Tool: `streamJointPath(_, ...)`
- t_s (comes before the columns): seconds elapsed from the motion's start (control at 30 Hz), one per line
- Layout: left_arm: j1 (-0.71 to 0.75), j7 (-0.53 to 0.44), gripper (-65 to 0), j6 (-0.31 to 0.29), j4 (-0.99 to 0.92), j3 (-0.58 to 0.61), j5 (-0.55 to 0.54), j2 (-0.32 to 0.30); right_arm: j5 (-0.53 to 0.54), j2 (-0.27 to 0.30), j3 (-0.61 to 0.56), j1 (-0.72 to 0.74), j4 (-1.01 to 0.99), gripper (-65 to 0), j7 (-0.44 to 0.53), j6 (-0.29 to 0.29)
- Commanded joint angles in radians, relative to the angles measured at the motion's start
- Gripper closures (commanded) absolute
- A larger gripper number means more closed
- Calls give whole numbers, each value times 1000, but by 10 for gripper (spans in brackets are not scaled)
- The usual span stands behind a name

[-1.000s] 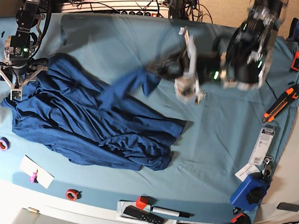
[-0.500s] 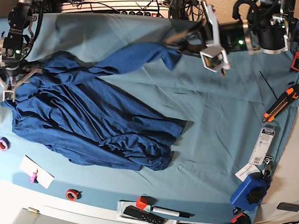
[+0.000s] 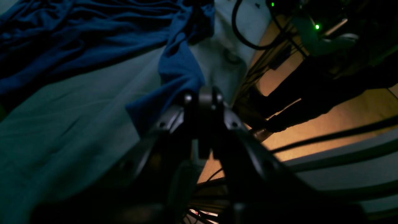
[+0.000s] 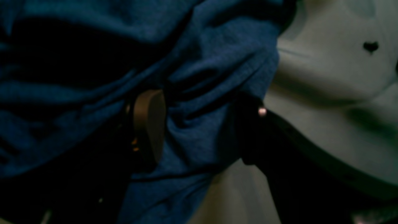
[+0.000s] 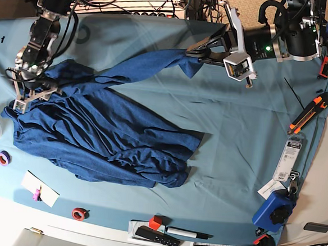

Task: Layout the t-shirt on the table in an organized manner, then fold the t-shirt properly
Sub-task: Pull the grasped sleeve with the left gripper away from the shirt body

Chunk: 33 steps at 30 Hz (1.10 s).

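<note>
— Across the far edge of the teal-draped table [image 5: 159, 30], where's the crumpled navy knit t-shirt [image 5: 101, 135]?
— Left side; left gripper [image 5: 192, 50] clamps its stretched sleeve, right gripper [image 5: 34, 88] splayed over cloth

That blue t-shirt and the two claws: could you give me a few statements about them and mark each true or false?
1. The left claw is shut on a stretched-out part of the t-shirt. True.
2. The t-shirt lies flat and neatly folded. False: it is bunched and wrinkled.
3. The right claw stands open over the t-shirt. True.
4. The table has a red cover. False: it is light teal.
5. An orange-handled cutter rests on the t-shirt. False: it lies apart, at the table's edge.
</note>
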Motion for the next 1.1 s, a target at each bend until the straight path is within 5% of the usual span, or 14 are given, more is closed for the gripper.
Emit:
streamJointPath(0.0, 0, -23, 0, -6, 17, -2, -26, -5, 12, 18, 23, 31, 14, -352, 10, -3)
streamJointPath(0.23, 0, -24, 0, -6, 17, -2, -26, -5, 77, 18, 76, 58, 14, -342, -13, 16)
streamJointPath(0.3, 0, -24, 0, -6, 17, -2, -26, -5, 78, 18, 76, 59, 14, -262, -6, 40)
streamJointPath(0.43, 0, -24, 0, -6, 17, -2, -26, -5, 77, 18, 76, 59, 14, 0, 1, 59)
streamJointPath(0.67, 0, -24, 0, -6, 17, -2, 28, -5, -53, 26, 81, 52, 56, 0, -42, 62)
streamJointPath(1.07, 0, -21, 0, -5, 17, -2, 128, -6, -56, 26, 201, -96, 421, 0, -198, 121)
